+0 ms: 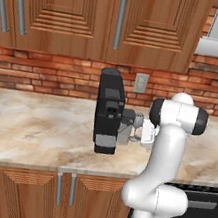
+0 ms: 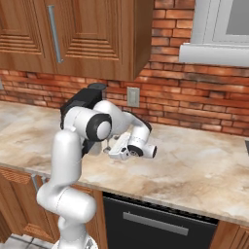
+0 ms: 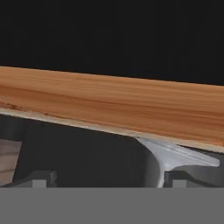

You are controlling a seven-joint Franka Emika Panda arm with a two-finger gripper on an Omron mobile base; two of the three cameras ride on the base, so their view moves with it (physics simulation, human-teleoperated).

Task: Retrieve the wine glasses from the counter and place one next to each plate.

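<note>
Hand view: showing glass (image 3: 173,158) foot and stem close between spread gripper (image 3: 109,180) tips, beside coffee machine (image 1: 108,111) on counter (image 1: 46,130). Advising centring on stem, then closing gently, avoiding tipping.

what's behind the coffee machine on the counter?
Brick backsplash with a wall outlet, wooden cabinets above. The coffee machine itself covers the strip of counter directly behind it.
</note>
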